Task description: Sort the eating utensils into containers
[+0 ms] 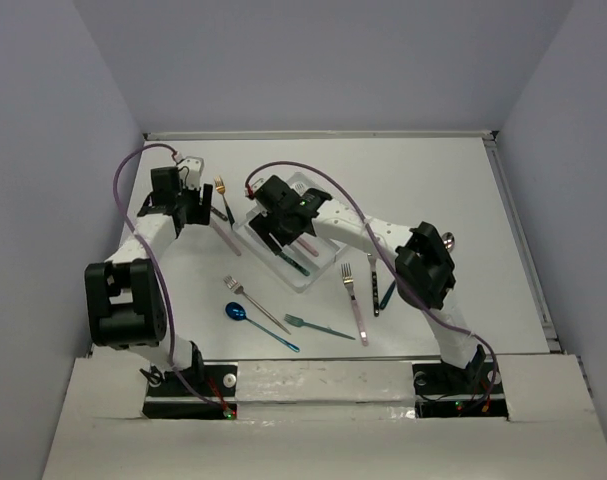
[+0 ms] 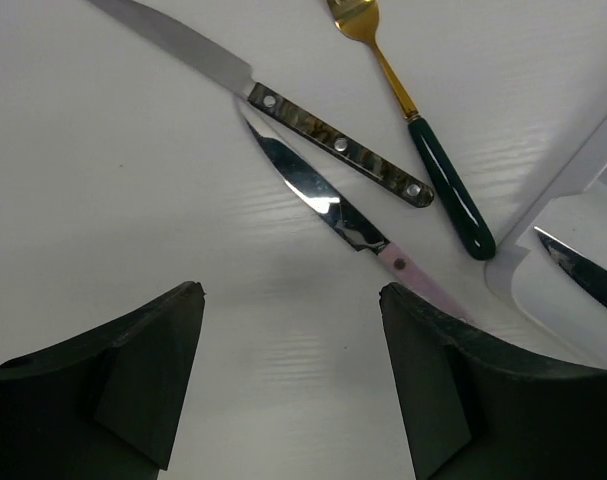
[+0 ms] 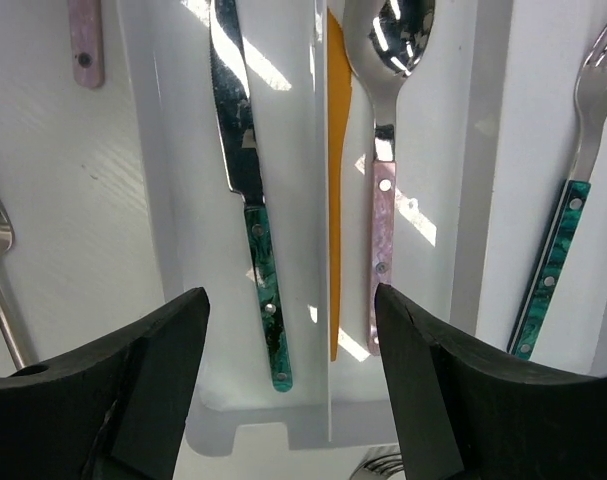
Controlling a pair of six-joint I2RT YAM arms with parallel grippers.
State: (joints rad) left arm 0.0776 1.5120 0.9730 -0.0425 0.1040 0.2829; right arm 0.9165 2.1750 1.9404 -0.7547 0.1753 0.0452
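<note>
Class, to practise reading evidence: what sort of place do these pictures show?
Probably a robotics lab test cell, not a kitchen: a left arm and right arm bolted to a white table, plain walls around it, cutlery lying beside a divided tray.

White table [image 1: 453,190], both arms reaching out from the near edge. Left gripper [image 1: 201,210] hangs over the tabletop left of the white tray [image 1: 309,277], close to a gold-headed fork [image 1: 220,186] and a pink-handled utensil [image 1: 227,238]. Right gripper [image 1: 275,228] is above the tray, hiding most of it. Loose on the table nearer the bases: silver fork [image 1: 255,303], blue spoon [image 1: 237,312], teal fork [image 1: 317,327], pink-handled fork [image 1: 354,302], dark-handled utensil [image 1: 374,285].
</note>
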